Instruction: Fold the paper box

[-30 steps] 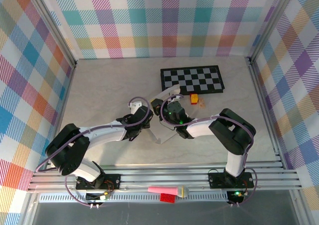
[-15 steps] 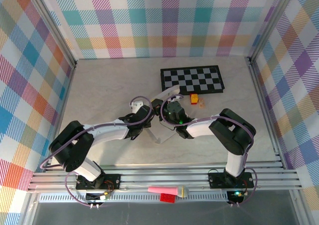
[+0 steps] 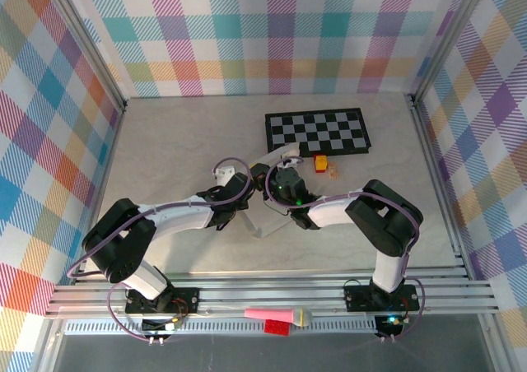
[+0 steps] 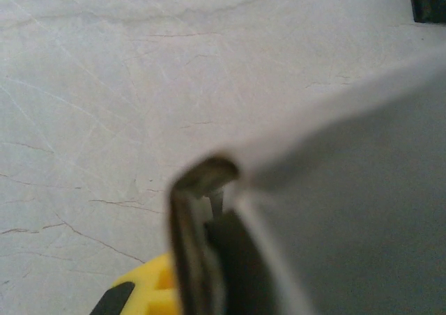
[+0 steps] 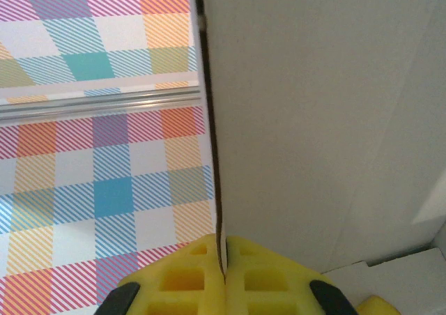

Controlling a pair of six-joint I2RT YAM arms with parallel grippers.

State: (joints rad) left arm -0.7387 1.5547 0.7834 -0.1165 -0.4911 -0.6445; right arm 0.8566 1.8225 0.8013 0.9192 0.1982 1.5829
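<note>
Left arm (image 3: 177, 216) has edged toward the paper box (image 3: 262, 222). I see left hand (image 3: 244, 204) and right hand (image 5: 224, 277) both clamped on it. One marbled table (image 3: 181, 141), plaid walls (image 3: 272, 34), one checkerboard mat (image 3: 317, 131).

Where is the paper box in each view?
Top external: paper box at the centre of the table, just near-side of the checkerboard mat.
Left wrist: its grey panel covers the right half, over the table.
Right wrist: its pale panel covers the right side, edge pinched in the right hand.
Shared landmark: the table links top and left wrist; the plaid wall links top and right wrist.
</note>
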